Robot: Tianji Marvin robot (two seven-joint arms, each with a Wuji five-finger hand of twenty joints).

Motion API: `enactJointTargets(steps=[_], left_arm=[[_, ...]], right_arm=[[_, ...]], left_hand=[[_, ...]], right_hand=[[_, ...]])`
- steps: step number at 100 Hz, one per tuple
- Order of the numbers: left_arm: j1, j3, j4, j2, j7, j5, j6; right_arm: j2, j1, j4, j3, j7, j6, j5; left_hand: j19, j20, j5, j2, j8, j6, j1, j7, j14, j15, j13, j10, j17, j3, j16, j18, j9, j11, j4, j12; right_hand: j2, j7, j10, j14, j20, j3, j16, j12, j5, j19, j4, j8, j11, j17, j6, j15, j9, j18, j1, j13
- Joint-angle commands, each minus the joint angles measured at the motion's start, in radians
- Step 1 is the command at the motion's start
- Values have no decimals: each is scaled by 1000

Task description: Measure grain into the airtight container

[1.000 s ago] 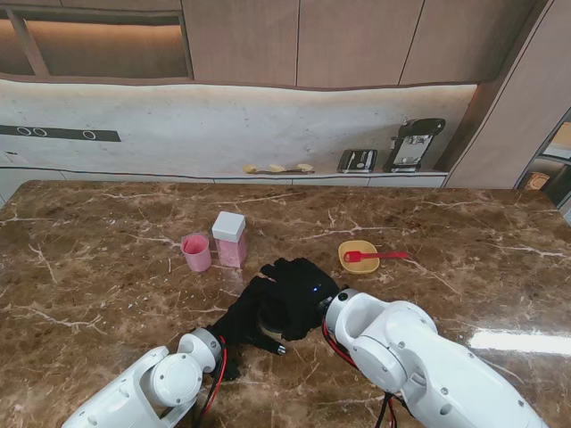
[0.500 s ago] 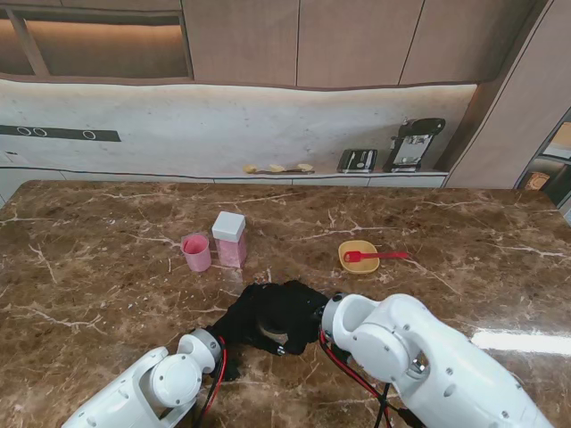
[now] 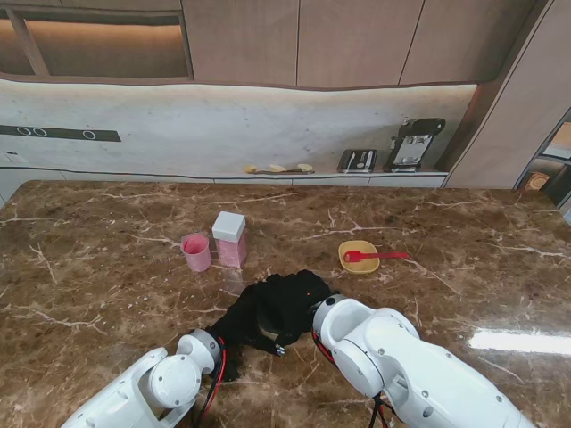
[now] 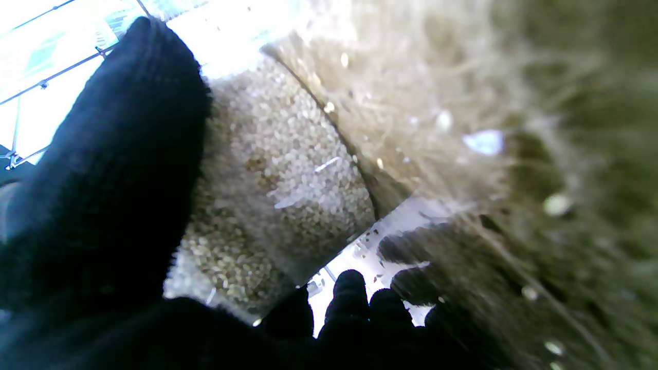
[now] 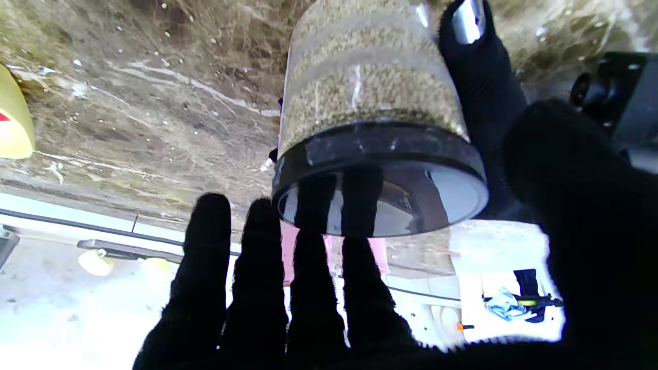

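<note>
The brown marble worktop (image 3: 107, 267) carries everything, and both arms rise from the edge nearest me and meet near its middle. The left hand (image 3: 254, 316), gloved in black, is wrapped round a clear grain jar (image 5: 367, 92); its wrist view shows the glass wall packed with pale grain between thumb and curled fingers (image 4: 360, 303). The jar stands upright on the worktop, long axis vertical, its black lid (image 5: 380, 174) still on.

The right hand (image 3: 299, 290) hovers just over that lid, holding nothing. Its fingers (image 5: 313, 288) are straight and spread, with the thumb set apart on the other side, so the lid sits directly ahead of the palm, between thumb and fingers. I cannot tell whether any fingertip touches the lid yet.

That is the relation the next move turns on, as I judge it: the lid lies along the jar's vertical axis right under the right hand, so that hand needs to close round the rim and twist or lift while the left steadies the body.

Farther from me and to the left stand the airtight container (image 3: 229, 239), pinkish with a white lid, and just beside it a pink cup (image 3: 196, 252). To the right, well apart, a yellow dish (image 3: 358, 257) holds a red scoop (image 3: 375, 256). No grain has been measured out yet.
</note>
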Motion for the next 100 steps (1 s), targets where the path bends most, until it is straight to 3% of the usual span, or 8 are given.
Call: enactJointTargets(steps=[1,16,25,37,52,65,83,100], left_arm=[[25,8,38,10,-12,3,18],[27,6,37,10,-13,1,18],[28,4,36,11,-13,2,20],[27,5,35,11,-14,3,20],[28,5,35,11,-15,3,20],[30,3,32,12,-16,4,23],[29,4,32,12,-16,5,22],[29,4,32,12,-17,5,21]], right_arm=[[-5,9,15,-6,25,10,-6],[-12,12,32,-16,-29,26,14],[7,25,5,7,98,-59,117],[27,44,-12,18,183,-107,203],[15,27,4,20,118,-101,163],[3,23,25,6,41,-75,74],[-4,40,45,-27,1,-43,39],[-15,38,68,-40,-83,-29,9]], left_hand=[[206,42,124,367,79,-137,91,211,167,33,17,-13,105,245,15,318,19,13,16,-3],[206,43,125,367,80,-137,95,211,168,32,17,-13,104,247,15,315,20,14,17,-2],[206,43,126,367,80,-138,95,212,168,33,17,-12,104,249,15,316,20,15,17,-2],[206,43,125,367,80,-138,93,211,168,33,17,-12,104,250,15,316,20,15,17,-2],[206,44,125,367,80,-138,93,212,168,34,17,-13,105,253,16,316,20,16,17,-2],[207,45,126,367,80,-136,93,212,169,35,17,-12,105,254,18,317,22,17,16,-2],[207,46,127,366,81,-134,95,213,170,35,16,-11,104,252,20,317,21,18,15,-2],[206,45,127,366,83,-135,98,216,170,35,16,-11,104,251,20,317,22,18,15,-2]], right_hand=[[-7,44,0,10,51,13,60,49,22,107,-44,45,53,101,4,80,33,28,-47,86],[-18,146,-21,-4,-12,95,144,123,200,304,-4,92,181,297,-47,222,223,7,184,286],[-12,-59,-10,70,-201,231,-171,-83,120,-45,19,-59,-80,23,-99,-228,49,8,325,-118],[-57,-251,32,34,-245,121,-403,-343,-43,-309,12,-353,-352,-259,-154,-428,-130,-42,301,-358],[-88,-246,50,43,-231,21,-331,-333,-37,-302,-20,-466,-342,-242,-95,-400,-131,-34,162,-353],[-140,-143,32,43,-165,101,-173,-151,-48,-159,-56,-129,-181,-96,-34,-224,-71,-12,20,-174],[-156,15,-7,-1,-83,139,31,22,65,49,-70,-11,40,119,-10,50,33,-2,-22,56],[-135,145,-40,-34,-76,146,139,95,221,233,-54,56,161,299,-65,237,213,-15,121,235]])
